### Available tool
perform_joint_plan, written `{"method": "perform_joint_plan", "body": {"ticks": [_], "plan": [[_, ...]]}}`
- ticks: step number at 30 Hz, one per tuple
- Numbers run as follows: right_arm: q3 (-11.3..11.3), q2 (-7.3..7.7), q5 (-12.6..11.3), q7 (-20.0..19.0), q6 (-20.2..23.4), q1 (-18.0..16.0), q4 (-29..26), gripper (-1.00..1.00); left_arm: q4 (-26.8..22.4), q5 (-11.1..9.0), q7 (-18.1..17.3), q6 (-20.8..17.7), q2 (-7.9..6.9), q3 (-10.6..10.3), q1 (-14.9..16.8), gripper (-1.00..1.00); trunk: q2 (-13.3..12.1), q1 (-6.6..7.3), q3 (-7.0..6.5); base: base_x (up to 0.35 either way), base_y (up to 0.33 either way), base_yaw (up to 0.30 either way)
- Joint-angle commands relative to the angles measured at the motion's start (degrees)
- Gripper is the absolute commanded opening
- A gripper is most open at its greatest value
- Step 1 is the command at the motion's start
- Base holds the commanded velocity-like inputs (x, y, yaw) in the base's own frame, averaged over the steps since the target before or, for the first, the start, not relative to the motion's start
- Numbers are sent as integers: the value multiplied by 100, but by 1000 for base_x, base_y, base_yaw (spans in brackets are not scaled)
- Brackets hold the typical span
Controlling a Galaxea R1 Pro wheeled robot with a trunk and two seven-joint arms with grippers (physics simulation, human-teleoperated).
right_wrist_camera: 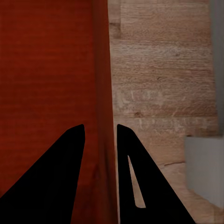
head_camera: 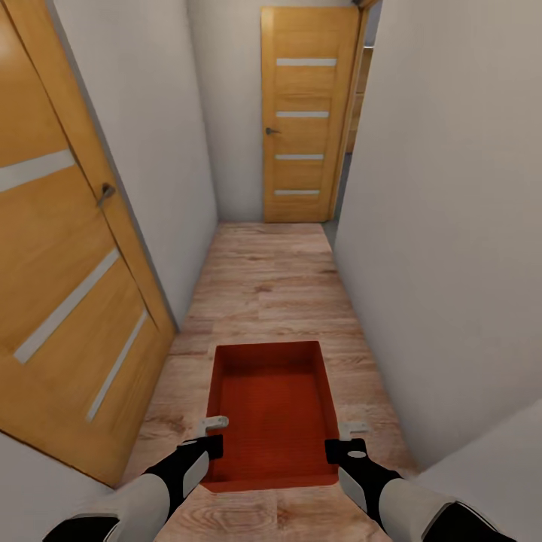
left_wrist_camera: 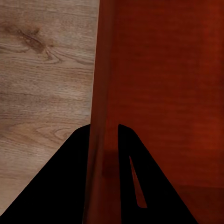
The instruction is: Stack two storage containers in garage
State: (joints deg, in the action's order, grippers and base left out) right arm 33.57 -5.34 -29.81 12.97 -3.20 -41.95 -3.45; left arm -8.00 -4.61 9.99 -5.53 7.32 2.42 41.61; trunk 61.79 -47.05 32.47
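Observation:
One orange-red open-top storage container [head_camera: 271, 406] hangs level in front of me above a light wood-plank floor [head_camera: 263, 278], held between both arms. My left gripper [head_camera: 211, 440] is shut on its left wall. In the left wrist view the left gripper [left_wrist_camera: 103, 128] has one dark finger on each side of the thin red wall [left_wrist_camera: 105, 70]. My right gripper [head_camera: 342, 444] is shut on the right wall in the same way. The right wrist view shows the right gripper [right_wrist_camera: 100, 127] pinching that wall [right_wrist_camera: 101, 70]. The bin's inside is empty.
I am in a narrow hallway with white walls [head_camera: 452, 226] close on both sides. A honey-coloured wooden door [head_camera: 68, 286] stands at the near left. Another such door [head_camera: 305, 120] closes the far end, with a dark opening [head_camera: 352, 150] just to its right.

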Motion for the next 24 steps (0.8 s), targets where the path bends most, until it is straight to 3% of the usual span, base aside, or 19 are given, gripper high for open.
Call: {"method": "perform_joint_plan", "body": {"ticks": [1,24], "plan": [[-149,28,28,-234,-119,-6,-23,-100,23,-198,29,-27,-205,-227,-4,-100,3,-3,5,321,0,0],[-152,33,28,-234,-124,-6,-25,-100,26,-198,29,-27,-205,-225,-4,-100,3,-3,5,321,0,0]]}}
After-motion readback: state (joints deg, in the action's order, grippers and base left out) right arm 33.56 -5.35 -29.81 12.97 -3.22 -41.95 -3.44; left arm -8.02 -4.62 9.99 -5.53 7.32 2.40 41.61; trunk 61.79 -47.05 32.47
